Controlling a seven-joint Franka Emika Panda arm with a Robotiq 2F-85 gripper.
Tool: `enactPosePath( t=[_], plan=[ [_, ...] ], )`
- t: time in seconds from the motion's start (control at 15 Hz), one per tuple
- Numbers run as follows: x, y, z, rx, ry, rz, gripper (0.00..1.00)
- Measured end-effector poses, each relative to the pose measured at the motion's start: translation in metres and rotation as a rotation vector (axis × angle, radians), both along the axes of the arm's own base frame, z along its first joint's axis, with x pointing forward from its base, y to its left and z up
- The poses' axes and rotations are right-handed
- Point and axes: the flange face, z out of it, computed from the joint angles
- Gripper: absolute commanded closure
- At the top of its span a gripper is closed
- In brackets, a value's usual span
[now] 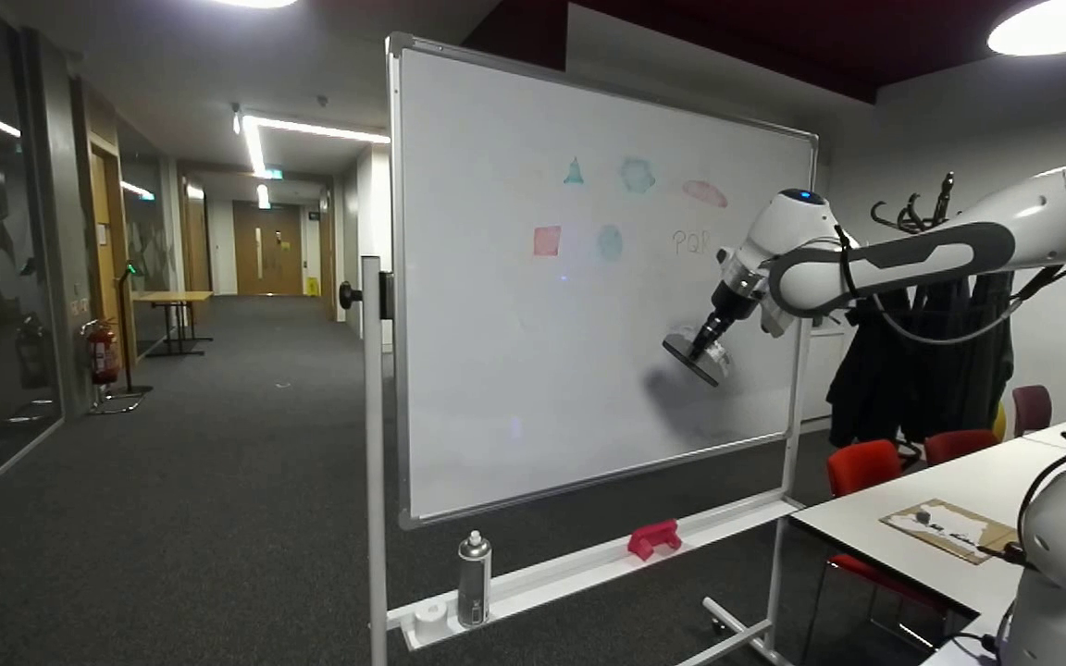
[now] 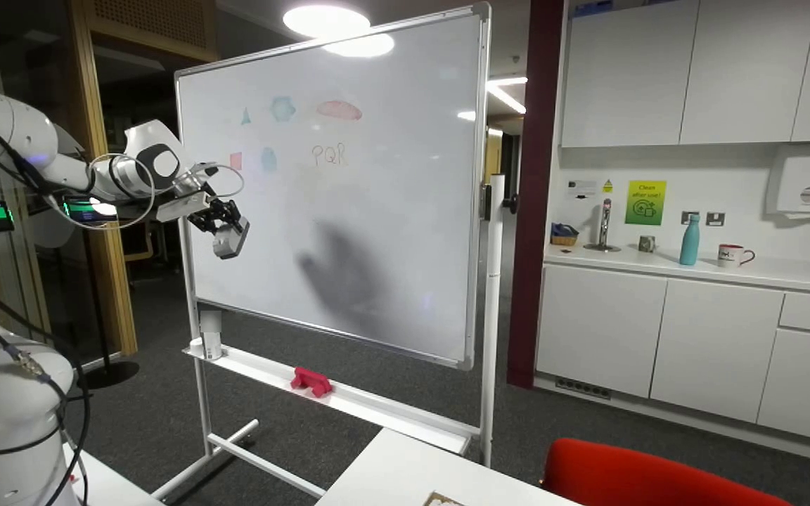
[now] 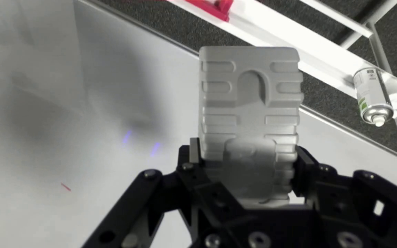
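Your gripper (image 3: 248, 155) holds the pale eraser (image 3: 250, 113) clamped left and right, long axis running out past the fingers (image 3: 194, 151). Whiteboard (image 2: 405, 204) stands apart, on the far side.

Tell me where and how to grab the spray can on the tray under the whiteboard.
Probably around the middle of its body, coming level from the front of the tray: the spray can stands upright, straight-sided, nozzle on top, and a low white object sits close beside its base. The end effector grips the eraser, which would likely need setting down first.
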Motion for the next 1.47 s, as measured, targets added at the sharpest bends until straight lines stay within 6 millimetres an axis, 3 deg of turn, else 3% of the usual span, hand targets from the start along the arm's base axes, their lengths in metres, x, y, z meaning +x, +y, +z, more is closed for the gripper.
enactPosePath(
  t=[0.6, 0.67, 0.93, 1.0, 1.27, 1.47],
  plan=[
    [0.023, 0.009, 0.049, -0.016, -0.267, 0.086, 0.66],
    [0.023, 0.009, 0.050, -0.016, -0.280, 0.090, 0.41],
    [0.024, 0.010, 0.047, -0.015, -0.274, 0.092, 0.41],
    [0.025, 0.010, 0.046, -0.015, -0.273, 0.092, 0.66],
    [0.025, 0.013, 0.045, -0.009, -0.284, 0.101, 0.66],
    [0.024, 0.022, 0.059, 0.017, -0.373, 0.137, 0.66]
  ],
)
